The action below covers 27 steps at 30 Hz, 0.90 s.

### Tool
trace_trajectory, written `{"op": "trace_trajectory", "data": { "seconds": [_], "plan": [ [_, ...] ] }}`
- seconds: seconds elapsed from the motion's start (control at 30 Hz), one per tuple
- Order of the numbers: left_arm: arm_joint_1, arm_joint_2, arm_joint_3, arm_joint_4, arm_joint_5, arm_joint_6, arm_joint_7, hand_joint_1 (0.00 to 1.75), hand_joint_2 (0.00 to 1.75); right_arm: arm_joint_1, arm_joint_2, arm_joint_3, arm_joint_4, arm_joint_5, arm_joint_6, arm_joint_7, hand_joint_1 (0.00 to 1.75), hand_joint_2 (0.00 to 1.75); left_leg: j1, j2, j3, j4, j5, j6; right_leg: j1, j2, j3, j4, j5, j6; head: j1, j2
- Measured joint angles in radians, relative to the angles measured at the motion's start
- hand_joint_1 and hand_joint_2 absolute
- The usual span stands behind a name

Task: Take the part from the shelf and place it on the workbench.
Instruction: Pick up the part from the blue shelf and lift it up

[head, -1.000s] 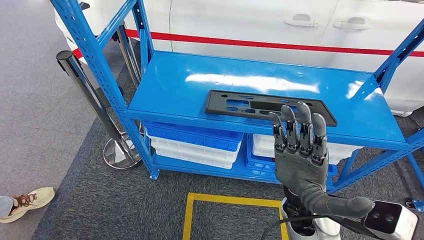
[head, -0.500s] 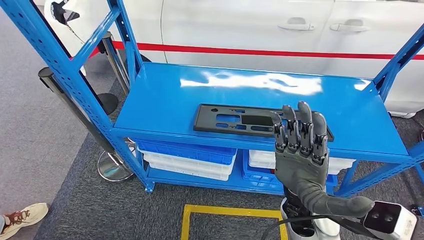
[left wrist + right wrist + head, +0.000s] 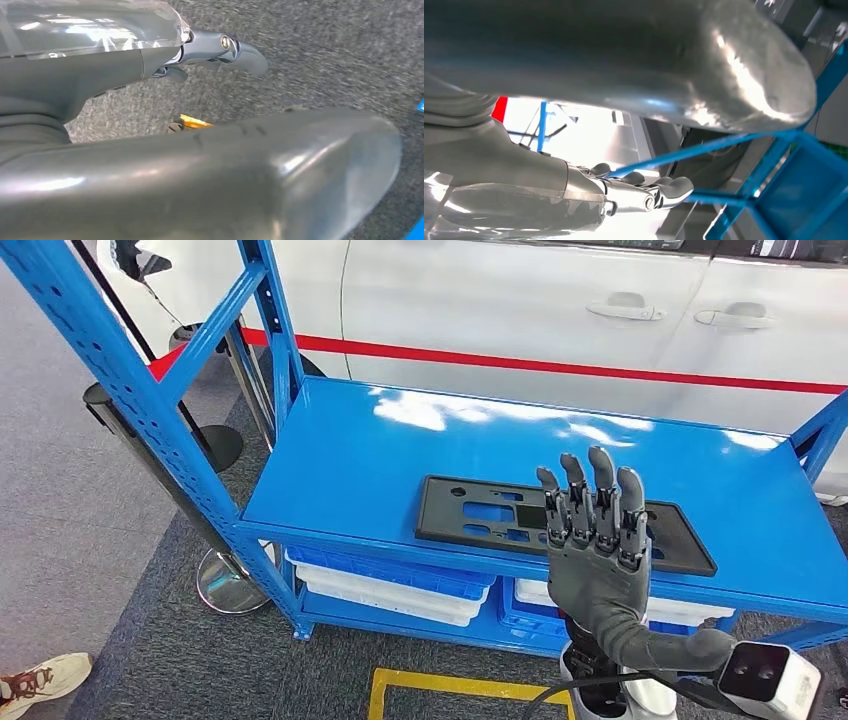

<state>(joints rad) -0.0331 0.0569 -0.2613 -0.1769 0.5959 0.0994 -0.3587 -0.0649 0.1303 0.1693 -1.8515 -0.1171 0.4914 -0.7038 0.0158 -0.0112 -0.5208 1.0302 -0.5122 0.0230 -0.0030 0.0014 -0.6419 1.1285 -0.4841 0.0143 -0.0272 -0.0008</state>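
Note:
A flat black part (image 3: 436,515) with several cut-outs lies along the front of the blue shelf top (image 3: 350,450). My right hand (image 3: 597,540) is raised in front of the shelf, with its fingers straight and apart. It covers the middle of the part and holds nothing. In the right wrist view that hand (image 3: 639,192) shows against blue shelf bars. My left hand (image 3: 150,125) hangs over grey carpet, its fingers loose and holding nothing.
A white car with a red barrier belt in front of it stands behind the shelf. Blue and white bins (image 3: 390,580) sit on the lower level. A stanchion post (image 3: 150,455) stands at the shelf's left. Yellow floor tape (image 3: 450,685) lies in front, and a person's shoe (image 3: 35,680) is at the lower left.
The whole picture has shifted, so the camera has moved. The shelf and part now sit lower and further right. My right hand keeps the same raised pose.

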Motion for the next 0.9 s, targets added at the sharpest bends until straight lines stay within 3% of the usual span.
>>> {"op": "trace_trajectory", "data": {
  "seconds": [0.03,0.07,0.13,0.23,0.27,0.33,0.37,0.4,0.43,0.5,0.57,0.67,0.73,0.83,0.9],
  "plan": [
    [-0.001,-0.002,0.0,0.0,-0.001,0.0,0.0,0.0,0.0,-0.001,-0.003,0.002,0.01,0.001,-0.019,0.0,0.0,0.44,0.001,-0.001,0.009,-0.003,-0.006,-0.002,0.006,0.0,0.006,-0.045,0.034,-0.009,-0.002,0.0],
    [-0.003,-0.003,0.0,0.001,0.0,0.0,-0.001,0.0,0.0,-0.002,-0.008,0.007,0.022,0.003,-0.043,0.0,0.0,0.87,0.003,-0.001,0.011,-0.006,-0.01,-0.007,0.012,0.001,0.009,-0.073,0.051,-0.02,-0.002,0.0],
    [-0.008,-0.006,0.0,0.001,0.0,-0.001,-0.003,0.0,0.0,-0.007,-0.023,0.022,0.049,0.007,-0.09,0.001,0.0,1.75,0.003,-0.001,0.015,-0.01,-0.008,-0.019,0.021,0.001,0.013,-0.097,0.051,-0.036,-0.001,0.0],
    [-0.008,-0.007,-0.001,0.001,0.0,-0.005,-0.003,0.0,0.0,-0.017,-0.045,0.05,0.092,0.028,-0.148,0.001,0.0,1.75,-0.001,0.004,0.015,0.017,-0.03,-0.032,0.01,0.0,0.05,-0.14,0.061,-0.043,0.0,0.0],
    [-0.008,-0.007,-0.001,0.001,0.0,-0.007,-0.003,0.0,0.0,-0.02,-0.051,0.058,0.109,0.041,-0.17,0.001,0.0,1.75,0.0,0.004,-0.005,0.058,-0.055,-0.032,0.007,-0.001,0.059,-0.146,0.06,-0.045,-0.001,0.0],
    [-0.009,-0.007,-0.001,0.001,0.0,-0.01,-0.004,0.0,0.0,-0.022,-0.064,0.071,0.143,0.083,-0.234,0.001,0.0,1.75,0.0,0.005,-0.075,0.181,-0.108,-0.035,0.009,-0.003,0.065,-0.147,0.054,-0.05,-0.001,0.0],
    [-0.009,-0.007,-0.001,0.001,0.001,-0.01,-0.006,0.0,0.0,-0.021,-0.071,0.076,0.159,0.117,-0.281,0.001,0.0,1.75,0.0,0.005,-0.108,0.229,-0.12,-0.039,0.01,-0.002,0.066,-0.144,0.051,-0.051,-0.001,0.0],
    [-0.008,-0.007,-0.001,0.001,0.001,-0.011,-0.007,0.0,0.0,-0.019,-0.078,0.081,0.172,0.161,-0.336,0.001,0.0,1.75,0.001,0.005,-0.128,0.245,-0.113,-0.042,0.01,-0.001,0.068,-0.141,0.046,-0.051,-0.001,0.0],
    [-0.006,-0.007,-0.001,0.001,0.002,-0.011,-0.009,0.0,0.0,-0.017,-0.085,0.085,0.183,0.209,-0.394,0.001,0.0,1.75,0.001,0.005,-0.13,0.228,-0.089,-0.044,0.009,0.001,0.07,-0.137,0.042,-0.049,-0.001,0.0],
    [-0.002,-0.006,-0.001,0.002,0.003,-0.012,-0.011,0.0,0.0,-0.01,-0.1,0.092,0.198,0.311,-0.503,0.001,0.0,1.75,0.004,0.005,-0.093,0.114,-0.007,-0.046,0.006,0.004,0.076,-0.126,0.029,-0.041,-0.001,0.0],
    [-0.001,-0.006,-0.001,0.002,0.007,-0.012,-0.012,0.0,0.0,-0.002,-0.118,0.096,0.212,0.414,-0.603,0.007,0.0,1.75,0.002,0.005,-0.067,0.027,0.028,-0.038,0.006,0.005,0.074,-0.11,0.017,-0.03,-0.001,0.0],
    [-0.002,-0.007,-0.001,0.003,0.01,-0.012,-0.014,0.0,0.0,0.015,-0.148,0.097,0.228,0.551,-0.727,0.026,0.0,1.75,-0.001,0.006,-0.067,0.018,0.036,-0.013,0.009,0.004,0.067,-0.096,0.006,-0.016,-0.002,0.0],
    [-0.001,-0.008,-0.001,0.003,0.01,-0.012,-0.013,0.0,0.0,0.031,-0.169,0.097,0.235,0.621,-0.796,0.04,0.0,1.75,0.002,0.008,-0.065,0.014,0.04,-0.004,0.007,0.004,0.057,-0.068,-0.017,-0.005,-0.001,0.0],
    [-0.001,-0.008,-0.001,0.003,0.01,-0.012,-0.013,0.0,0.0,0.056,-0.196,0.096,0.245,0.675,-0.854,0.053,0.0,1.75,0.003,0.008,-0.065,0.011,0.042,0.004,-0.001,0.003,-0.02,0.098,-0.104,0.013,0.001,0.0],
    [-0.001,-0.008,-0.001,0.003,0.01,-0.012,-0.012,0.0,0.0,0.07,-0.209,0.096,0.254,0.683,-0.863,0.054,0.0,1.75,0.003,0.008,-0.065,0.011,0.041,0.005,-0.005,0.003,-0.065,0.183,-0.123,0.017,0.001,0.0]
  ]
}}
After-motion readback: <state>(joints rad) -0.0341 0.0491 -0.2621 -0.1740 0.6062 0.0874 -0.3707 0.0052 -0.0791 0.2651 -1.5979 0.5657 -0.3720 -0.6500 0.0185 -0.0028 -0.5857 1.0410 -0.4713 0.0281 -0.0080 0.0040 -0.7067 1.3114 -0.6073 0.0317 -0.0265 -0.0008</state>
